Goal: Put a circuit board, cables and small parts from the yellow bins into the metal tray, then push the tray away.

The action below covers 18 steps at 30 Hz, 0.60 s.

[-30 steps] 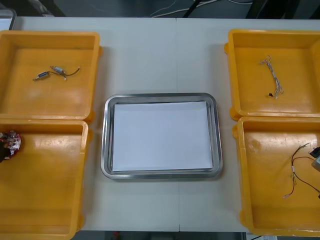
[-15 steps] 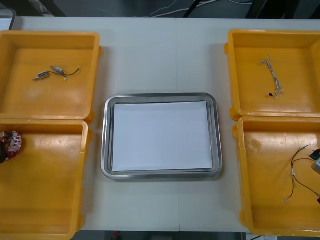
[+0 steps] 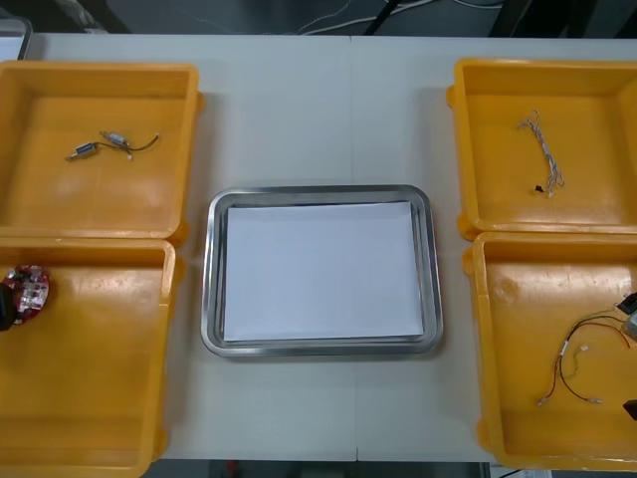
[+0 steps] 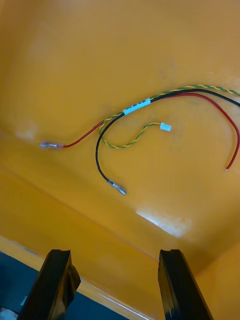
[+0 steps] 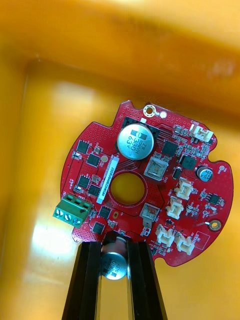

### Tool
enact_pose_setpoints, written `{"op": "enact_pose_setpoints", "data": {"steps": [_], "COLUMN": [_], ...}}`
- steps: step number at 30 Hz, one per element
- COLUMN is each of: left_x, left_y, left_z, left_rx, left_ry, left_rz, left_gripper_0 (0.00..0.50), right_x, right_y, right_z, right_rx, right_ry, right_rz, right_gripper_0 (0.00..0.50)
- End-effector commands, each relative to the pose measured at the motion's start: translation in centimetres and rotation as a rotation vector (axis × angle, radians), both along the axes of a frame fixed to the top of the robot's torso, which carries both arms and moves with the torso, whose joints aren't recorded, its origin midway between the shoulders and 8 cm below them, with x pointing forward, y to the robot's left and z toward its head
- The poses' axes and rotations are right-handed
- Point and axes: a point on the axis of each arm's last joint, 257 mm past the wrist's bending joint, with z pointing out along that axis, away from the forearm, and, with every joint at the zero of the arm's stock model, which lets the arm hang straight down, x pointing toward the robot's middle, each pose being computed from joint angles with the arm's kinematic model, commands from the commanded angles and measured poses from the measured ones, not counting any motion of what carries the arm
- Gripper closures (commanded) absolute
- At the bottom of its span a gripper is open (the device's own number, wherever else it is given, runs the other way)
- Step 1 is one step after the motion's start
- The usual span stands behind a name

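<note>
A round red circuit board [image 5: 145, 185] is pinched at its rim between my left gripper's [image 5: 114, 250] black fingers, over the orange bin floor. In the front view the board [image 3: 26, 290] sits at the left edge of the near-left yellow bin [image 3: 90, 398], with the left gripper [image 3: 3, 311] just beside it. My right gripper [image 4: 117, 282] stands open over the near-right bin, nothing between its fingers. Beyond it a bundle of red, black and yellow-green cables [image 4: 150, 120] lies loose on the bin floor. The front view shows the cables [image 3: 577, 363] near the bin's right side.
The metal tray [image 3: 214, 279], white inside, lies between the bins with nothing in it. The far-left bin [image 3: 40, 199] holds small metal parts [image 3: 100, 146] with a short cable. A pale twisted cable [image 3: 540, 149] lies in the far-right bin [image 3: 597, 214].
The right gripper opened and the cable bundle dropped from it onto the bin floor. The left gripper shut on the circuit board, which shifted slightly right.
</note>
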Motion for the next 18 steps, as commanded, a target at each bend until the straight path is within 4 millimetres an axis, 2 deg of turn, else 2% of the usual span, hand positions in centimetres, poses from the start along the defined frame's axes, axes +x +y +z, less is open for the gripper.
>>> {"op": "enact_pose_setpoints", "data": {"steps": [1, 7, 18], "left_x": [-2.3, -3.8, -5.3], "left_y": [-1.1, -3.3, -6.4], "left_z": [-0.5, -0.8, -1.9], "left_rx": [0.008, -0.010, 0.011], "left_ry": [0.019, 0.018, 0.011], "left_rz": [-0.020, -0.040, -0.061], "left_gripper_0": [0.500, 0.500, 0.500], "right_x": [2.4, 3.8, 5.9], "right_y": [1.0, 1.5, 3.2], "right_z": [2.6, 3.3, 4.4], "right_rx": [0.046, 0.081, 0.163], "right_ry": [-0.056, -0.064, -0.064], "right_rz": [-0.113, -0.232, -0.495], "right_gripper_0": [0.000, 0.000, 0.000]}}
